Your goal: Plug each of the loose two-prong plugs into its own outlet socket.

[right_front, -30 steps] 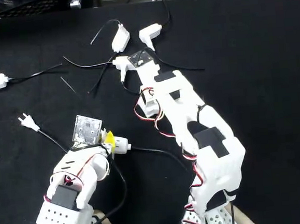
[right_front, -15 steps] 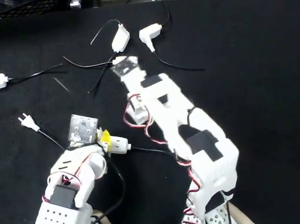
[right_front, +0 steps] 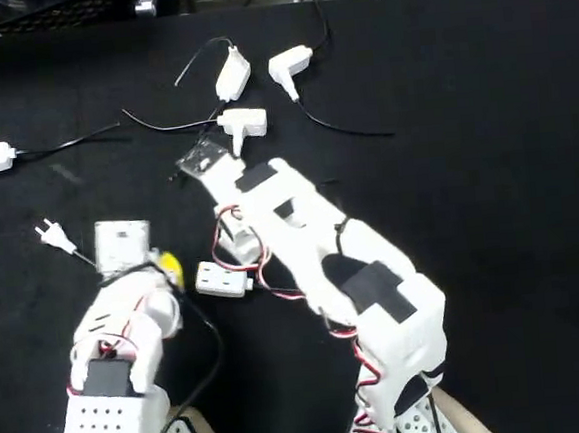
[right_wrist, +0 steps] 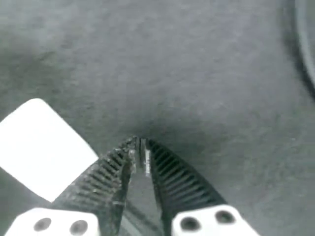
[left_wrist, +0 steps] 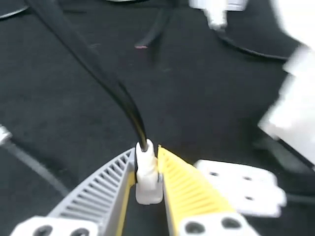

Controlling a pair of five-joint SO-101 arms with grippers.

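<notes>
High view: left gripper (right_front: 165, 269) has the outlet socket (right_front: 219, 279) just beside it and a loose two-prong plug (right_front: 50, 233) well off on its other side; right gripper (right_front: 203, 159) sits near the same socket. Left wrist view: grey and yellow fingers (left_wrist: 184, 191) pinch a white plug body (left_wrist: 147, 173), its black cable (left_wrist: 98, 73) running ahead, with the socket flat just beside the yellow finger. Right wrist view: black fingers (right_wrist: 172, 182) are pressed together at the tips over the black table (right_wrist: 221, 73), with a white block (right_wrist: 42, 147) beside one finger.
</notes>
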